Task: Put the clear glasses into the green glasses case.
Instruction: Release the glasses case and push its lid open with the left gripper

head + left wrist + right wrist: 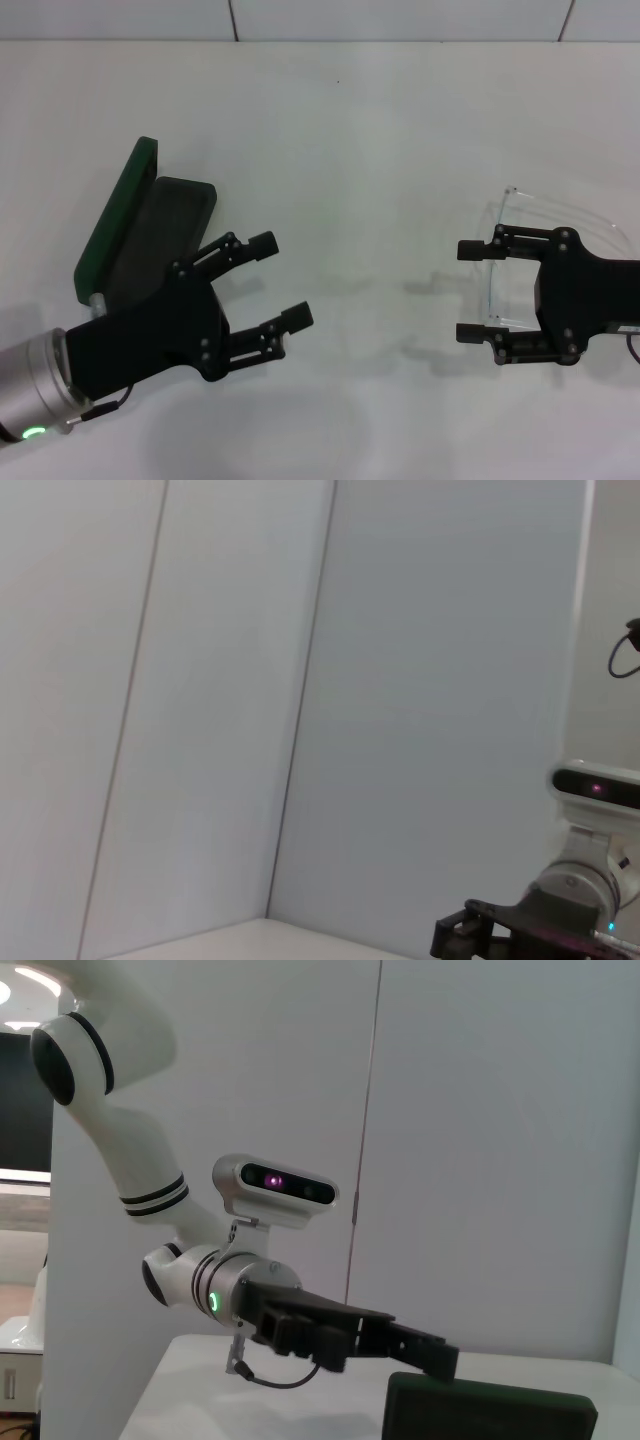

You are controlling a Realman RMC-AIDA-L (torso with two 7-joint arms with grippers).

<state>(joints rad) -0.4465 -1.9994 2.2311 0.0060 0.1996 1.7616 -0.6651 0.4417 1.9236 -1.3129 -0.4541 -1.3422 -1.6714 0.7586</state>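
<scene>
White bench [340,150], pale panelled wall [400,18] behind. Green glasses case [130,235] lid-up beside released left tool [282,282]; released right tool [471,291] straddles clear glasses [500,265].

Robot test laboratory.
A bare white table [350,150] stands against plain panelled walls [480,1140]; a two-armed robot works at it.

Most of the left wrist view is a pale wall [300,680] divided by thin seams running steeply upward. A sliver of white tabletop [230,942] shows at its foot. Beyond it stands the right arm, its silver wrist [575,885] under a camera module [597,786], with its dark right hand [462,937] partly showing.
</scene>
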